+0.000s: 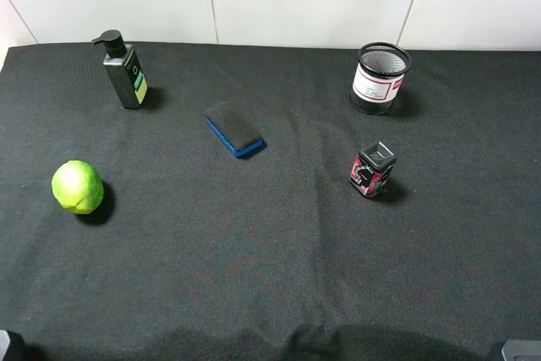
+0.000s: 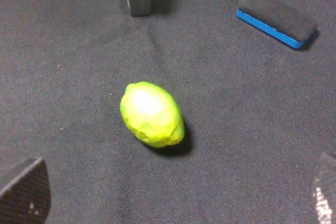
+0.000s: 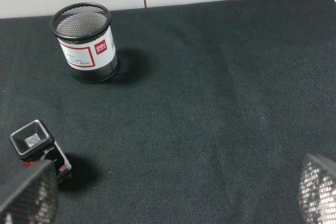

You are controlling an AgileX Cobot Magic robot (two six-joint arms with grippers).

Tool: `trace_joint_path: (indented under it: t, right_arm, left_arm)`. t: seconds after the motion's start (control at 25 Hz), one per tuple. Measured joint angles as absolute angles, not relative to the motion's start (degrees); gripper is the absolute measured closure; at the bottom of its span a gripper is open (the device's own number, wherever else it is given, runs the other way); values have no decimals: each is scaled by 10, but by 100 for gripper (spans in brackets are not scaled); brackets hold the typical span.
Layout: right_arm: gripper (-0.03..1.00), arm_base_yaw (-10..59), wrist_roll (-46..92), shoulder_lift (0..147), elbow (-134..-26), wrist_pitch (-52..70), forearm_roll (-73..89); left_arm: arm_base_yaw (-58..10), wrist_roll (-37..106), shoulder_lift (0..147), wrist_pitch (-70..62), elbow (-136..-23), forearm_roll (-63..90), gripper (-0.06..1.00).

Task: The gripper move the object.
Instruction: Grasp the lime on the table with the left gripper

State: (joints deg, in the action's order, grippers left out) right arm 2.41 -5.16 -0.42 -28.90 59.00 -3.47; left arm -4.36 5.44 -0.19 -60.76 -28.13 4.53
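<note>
The lime-green fruit (image 1: 78, 187) lies on the black cloth at the left of the table. In the left wrist view the fruit (image 2: 151, 114) sits ahead of my left gripper (image 2: 173, 195), between the lines of its two fingers and apart from them. That gripper is open and empty, with only the fingertips (image 2: 23, 192) showing. My right gripper (image 3: 173, 195) is open and empty over bare cloth at the right, far from the fruit. In the high view only slivers of the arms show at the bottom corners.
A black pump bottle (image 1: 125, 71) stands at the back left. A blue-edged black eraser (image 1: 234, 130) lies mid-table. A black mesh cup (image 1: 381, 78) stands at the back right, with a small red and black box (image 1: 372, 169) in front of it. A white wall runs behind the table.
</note>
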Motion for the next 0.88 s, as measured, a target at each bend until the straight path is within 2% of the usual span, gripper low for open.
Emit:
trace_joint_path:
  t: [0.88]
  right_arm:
    - [27, 24, -52, -4, -289, 590, -35]
  left_arm:
    - [-44, 52, -2, -612, -282, 45, -5]
